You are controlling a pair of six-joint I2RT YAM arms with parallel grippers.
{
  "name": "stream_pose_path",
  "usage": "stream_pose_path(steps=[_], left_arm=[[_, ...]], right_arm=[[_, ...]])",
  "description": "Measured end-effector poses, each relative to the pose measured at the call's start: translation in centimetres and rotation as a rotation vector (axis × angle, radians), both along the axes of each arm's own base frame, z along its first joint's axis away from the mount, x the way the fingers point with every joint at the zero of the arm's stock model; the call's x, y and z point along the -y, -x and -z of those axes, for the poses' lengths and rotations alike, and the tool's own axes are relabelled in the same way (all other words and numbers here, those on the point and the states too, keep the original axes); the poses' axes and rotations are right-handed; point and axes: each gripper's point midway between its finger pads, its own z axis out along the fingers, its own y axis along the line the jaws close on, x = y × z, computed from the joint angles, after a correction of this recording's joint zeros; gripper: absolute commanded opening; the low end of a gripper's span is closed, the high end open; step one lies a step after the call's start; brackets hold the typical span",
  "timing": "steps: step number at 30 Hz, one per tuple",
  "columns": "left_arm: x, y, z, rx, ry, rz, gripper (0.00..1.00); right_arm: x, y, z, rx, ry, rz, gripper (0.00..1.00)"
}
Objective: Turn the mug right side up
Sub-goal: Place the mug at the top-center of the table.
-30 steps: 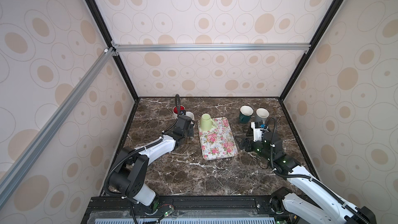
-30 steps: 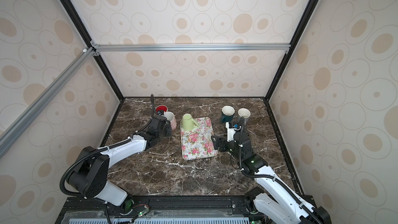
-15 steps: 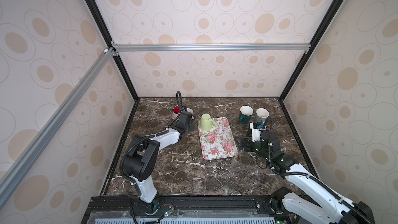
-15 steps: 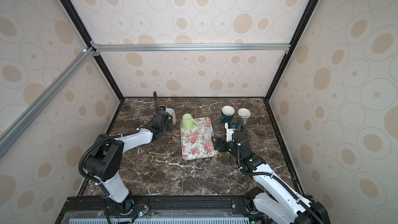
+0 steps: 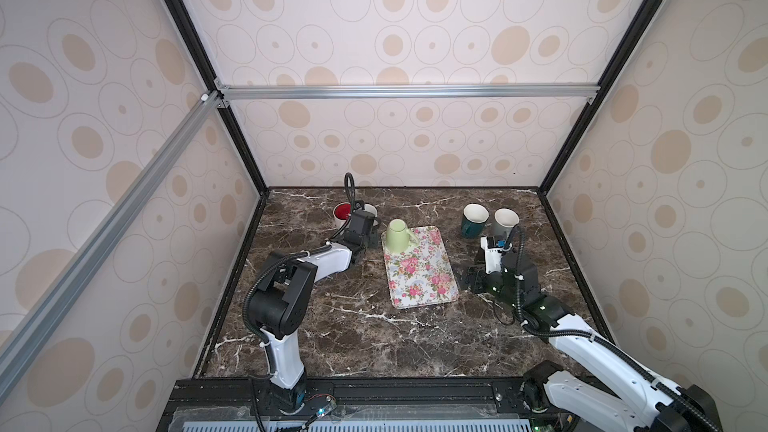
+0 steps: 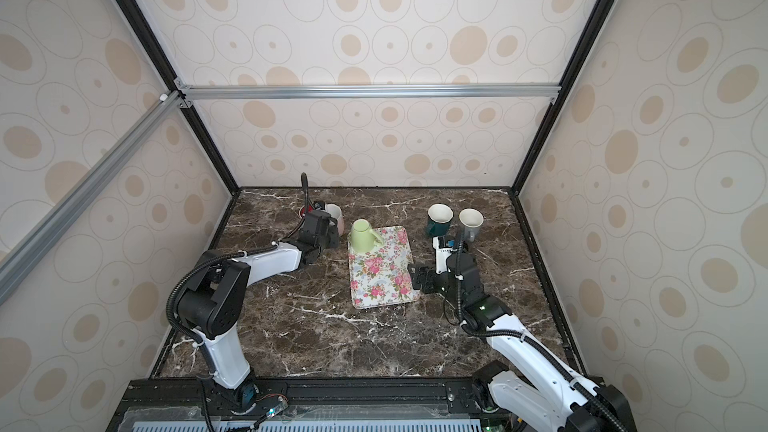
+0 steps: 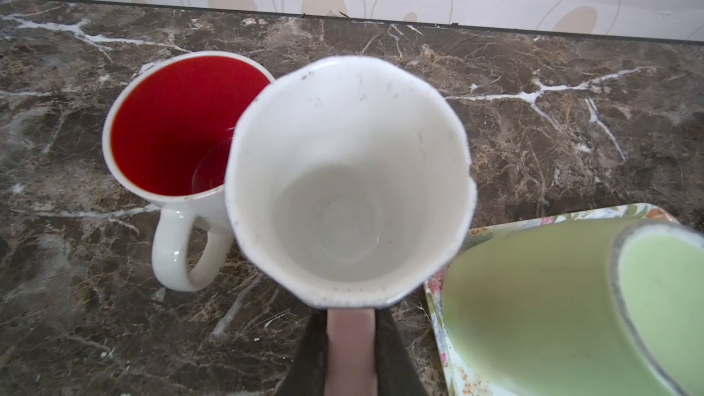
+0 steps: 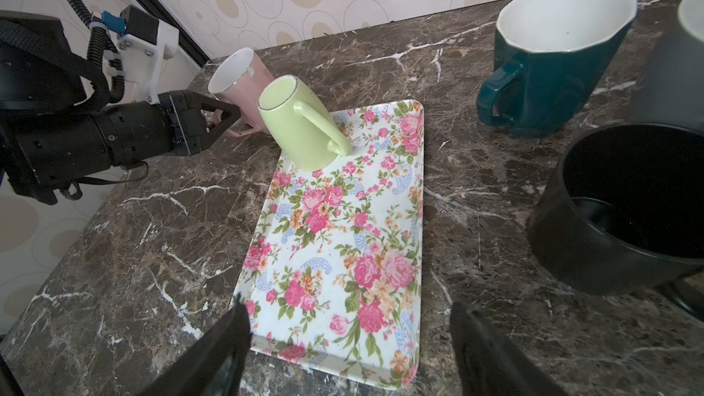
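Note:
A pink mug (image 7: 350, 184) with a white inside stands mouth up on the marble beside a red-lined mug (image 7: 183, 127). My left gripper (image 7: 351, 344) is shut on its pink handle, and the same grip shows in the right wrist view at the left gripper (image 8: 228, 116). In both top views the pink mug (image 5: 370, 210) (image 6: 334, 216) sits just behind that gripper. A light green mug (image 5: 398, 234) (image 8: 301, 127) stands mouth down and tilted on the far left corner of the floral tray (image 5: 419, 280). My right gripper (image 8: 350, 337) is open over the tray's near right corner.
A teal mug (image 5: 473, 220) and a grey mug (image 5: 505, 220) stand mouth up at the back right. A black cup (image 8: 628, 215) sits close beside my right wrist. The back wall runs just behind the red-lined mug (image 5: 343, 214).
My left arm has stretched out and carried the pink mug a little toward the back wall, next to the red-lined mug. The right arm has barely moved.

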Motion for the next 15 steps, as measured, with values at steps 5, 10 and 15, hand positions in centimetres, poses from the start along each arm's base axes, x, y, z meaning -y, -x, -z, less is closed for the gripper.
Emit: stream_pose_path(steps=[5,10,15], left_arm=[[0.01,0.0,0.0,0.0,0.0,0.001,0.0],[0.02,0.0,0.0,0.0,0.001,0.001,0.26],[0.29,-0.46,-0.75,0.025,0.02,-0.001,0.67]], right_arm=[[-0.03,0.03,0.09,0.0,-0.001,-0.002,0.85],[-0.04,0.05,0.27,-0.004,0.0,-0.003,0.85],[-0.04,0.04,0.28,-0.004,0.001,-0.003,0.84]])
